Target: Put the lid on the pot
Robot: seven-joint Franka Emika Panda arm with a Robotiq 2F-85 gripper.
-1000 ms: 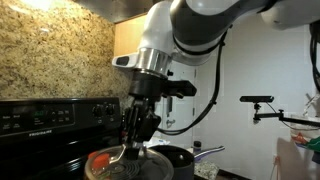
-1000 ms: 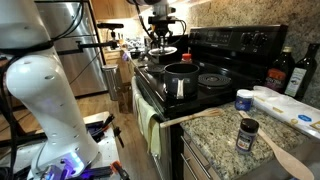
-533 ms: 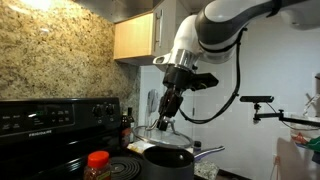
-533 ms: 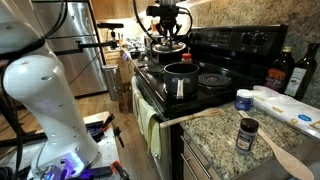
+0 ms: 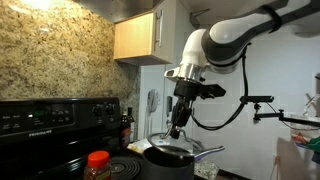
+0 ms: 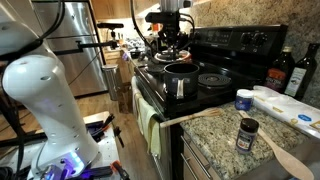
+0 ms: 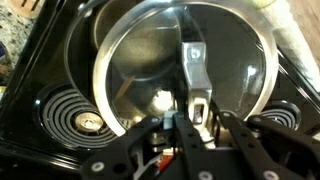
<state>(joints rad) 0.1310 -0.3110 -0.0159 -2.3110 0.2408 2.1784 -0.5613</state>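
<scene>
1. The gripper (image 5: 178, 128) hangs from the arm over the stove (image 5: 45, 116), and its jaws are nearly closed, pinched on the lid (image 5: 168, 144) by the grip on its top.
2. In the wrist view the fingers (image 7: 214, 122) sit on either side of that narrow grip, with the round silvery lid (image 7: 150, 60) spread out wide directly beneath the jaws.
3. The pot (image 5: 170, 158) sits off to one side of the jaws, only partly under the lid; whether the lid's rim touches the pot's rim yet, I cannot tell.
4. The pot's dark wall (image 7: 78, 40) peeks out past the lid's edge, beyond the jaws in the wrist view.
5. In an exterior view the pot (image 6: 182, 75) has its long handle (image 6: 181, 89) pointing away from the jaws towards the counter beside the stove.
6. A burner coil (image 7: 85, 122) shows off to one side of the jaws, level with the stovetop.
7. A small jar with an orange-red cap (image 5: 97, 163) stands on the stove, well apart from the jaws and lower than them.
</scene>
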